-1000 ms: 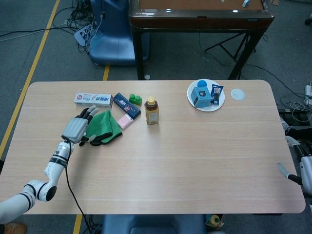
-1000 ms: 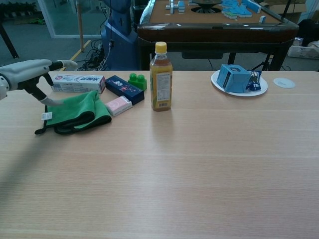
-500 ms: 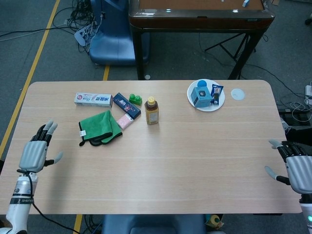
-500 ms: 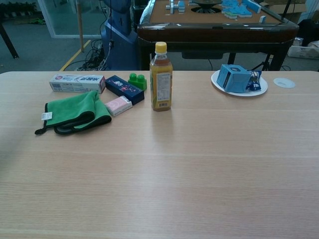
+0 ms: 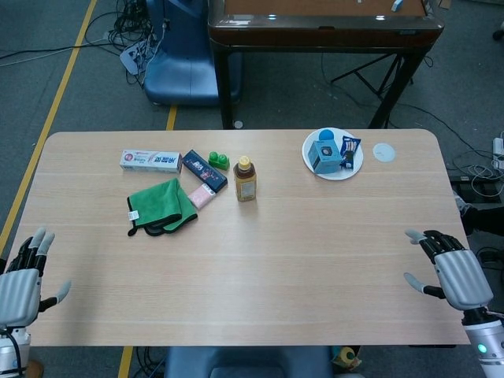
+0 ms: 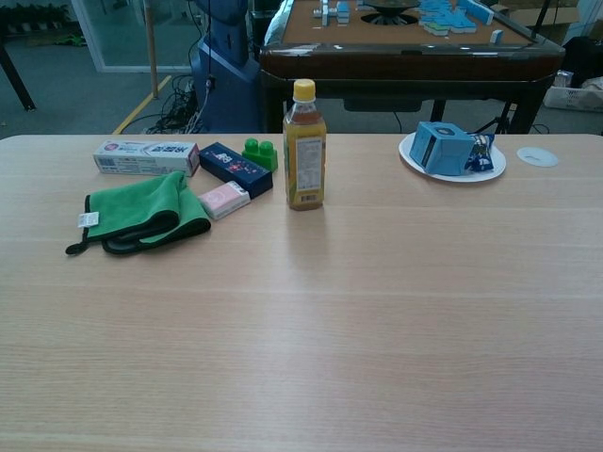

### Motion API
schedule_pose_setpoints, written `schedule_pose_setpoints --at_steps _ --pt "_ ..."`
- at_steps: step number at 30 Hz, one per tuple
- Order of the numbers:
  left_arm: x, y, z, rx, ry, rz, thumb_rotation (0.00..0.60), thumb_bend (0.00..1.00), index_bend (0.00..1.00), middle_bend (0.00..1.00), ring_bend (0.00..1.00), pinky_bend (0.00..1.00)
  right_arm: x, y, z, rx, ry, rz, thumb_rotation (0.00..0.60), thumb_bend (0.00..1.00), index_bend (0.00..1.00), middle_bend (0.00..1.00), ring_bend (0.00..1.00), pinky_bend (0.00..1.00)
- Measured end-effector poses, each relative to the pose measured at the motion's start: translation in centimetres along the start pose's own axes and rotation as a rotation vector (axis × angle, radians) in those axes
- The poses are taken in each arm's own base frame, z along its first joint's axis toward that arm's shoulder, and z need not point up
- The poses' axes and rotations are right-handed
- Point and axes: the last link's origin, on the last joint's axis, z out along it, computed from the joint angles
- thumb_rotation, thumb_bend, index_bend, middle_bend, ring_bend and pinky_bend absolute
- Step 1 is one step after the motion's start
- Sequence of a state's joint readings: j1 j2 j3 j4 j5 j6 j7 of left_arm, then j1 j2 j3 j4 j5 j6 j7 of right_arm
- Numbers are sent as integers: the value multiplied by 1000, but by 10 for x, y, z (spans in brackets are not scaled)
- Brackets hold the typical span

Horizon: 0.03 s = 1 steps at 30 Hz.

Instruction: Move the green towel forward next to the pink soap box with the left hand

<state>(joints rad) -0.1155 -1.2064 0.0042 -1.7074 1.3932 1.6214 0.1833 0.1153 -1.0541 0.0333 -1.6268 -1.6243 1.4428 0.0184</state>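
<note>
Green towel (image 5: 160, 207) lies folded and a little rumpled on the wooden table (image 5: 315, 260), its right edge touching the pink soap box (image 5: 202, 195), which sits just beside it at an angle. A small white tag shows at the towel's left side, and a dark trim runs along its near edge. In the chest view the same towel (image 6: 141, 213) rests flat with the pink soap box (image 6: 224, 200) against its far right corner.

Behind the towel a white toothpaste box (image 5: 150, 161) lies lengthwise, and to its right a dark blue box (image 5: 205, 169) lies diagonally, one end just beside the soap box. A green toy brick (image 5: 219, 161) stands just behind the dark box. A bottle of yellow drink (image 5: 245, 179) stands upright to the right of the soap box, near it but apart. Well off to the right, a white plate (image 5: 333, 171) holds a blue carton (image 5: 322, 154) and a small dark packet (image 5: 350, 150); a round white disc (image 5: 383, 152) lies beside the plate.

The left hand (image 5: 21, 287) hovers off the table's near left corner, well apart from the towel, fingers spread and holding nothing. The right hand (image 5: 452, 273) sits at the near right edge, fingers likewise apart and empty. Neither hand shows in the chest view.
</note>
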Motion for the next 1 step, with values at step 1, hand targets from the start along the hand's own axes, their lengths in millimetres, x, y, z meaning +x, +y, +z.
schedule_pose_setpoints --at_steps 1 --pt "0 0 -1 -1 -1 1 600 228 24 0 4 198 0 0 0 1 0 1 600 278 205 356 223 268"
